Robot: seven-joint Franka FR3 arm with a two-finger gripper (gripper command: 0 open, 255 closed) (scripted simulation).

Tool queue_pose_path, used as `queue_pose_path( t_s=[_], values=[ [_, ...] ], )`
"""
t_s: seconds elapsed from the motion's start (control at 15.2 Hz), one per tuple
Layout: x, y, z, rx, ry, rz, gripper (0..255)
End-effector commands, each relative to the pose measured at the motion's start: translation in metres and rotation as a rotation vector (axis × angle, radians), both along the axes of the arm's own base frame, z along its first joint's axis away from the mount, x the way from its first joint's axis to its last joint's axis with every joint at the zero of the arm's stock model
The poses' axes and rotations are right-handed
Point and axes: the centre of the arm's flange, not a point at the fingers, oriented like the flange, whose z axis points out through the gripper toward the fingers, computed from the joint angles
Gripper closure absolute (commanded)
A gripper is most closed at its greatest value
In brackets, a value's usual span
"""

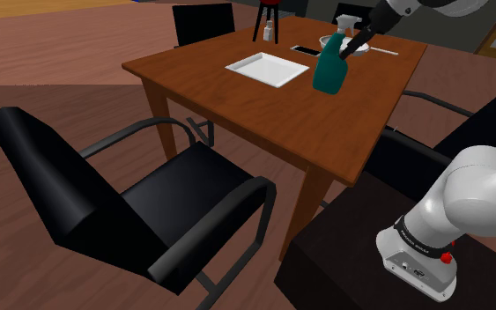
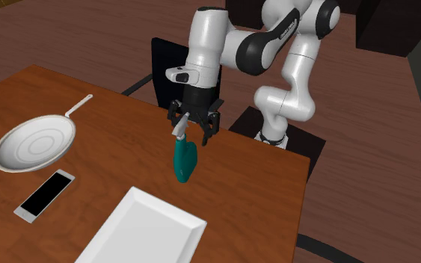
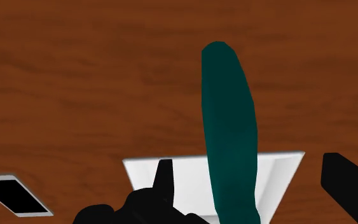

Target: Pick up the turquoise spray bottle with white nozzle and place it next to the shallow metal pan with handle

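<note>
The turquoise spray bottle [image 1: 329, 72] with a white nozzle [image 2: 180, 129] stands on the brown wooden table [image 1: 237, 106], leaning a little. My gripper [image 2: 194, 128] hangs over its top, open, with one black finger on each side of the nozzle. In the wrist view the bottle's body [image 3: 231, 127] runs between the fingers [image 3: 165, 175] and neither finger touches it. The shallow grey pan [image 2: 35, 142] with a long handle lies further along the table, at the second exterior view's left; in the shoulder view the pan [image 1: 332, 40] sits just behind the bottle.
A white rectangular tray [image 2: 145, 231] and a black phone [image 2: 44, 196] lie near the bottle and pan. A dark upright object [image 1: 266, 22] stands at the table's far end. Black chairs [image 1: 105, 202] flank the table, and my stand [image 1: 396, 273] sits beside it.
</note>
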Motion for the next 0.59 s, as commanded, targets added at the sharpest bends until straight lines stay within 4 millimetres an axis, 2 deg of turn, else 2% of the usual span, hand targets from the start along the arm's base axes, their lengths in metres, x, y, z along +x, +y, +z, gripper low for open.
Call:
queue_pose_path(
  t_s=[0.0, 0.26, 0.53],
  values=[
    [0.007, 0.0, -0.01, 0.0, -0.005, 0.002, 0],
    [0.016, 0.002, -0.027, 0.0, -0.005, 0.002, 0],
    [0.016, 0.002, -0.027, 0.0, -0.005, 0.002, 0]
  ],
)
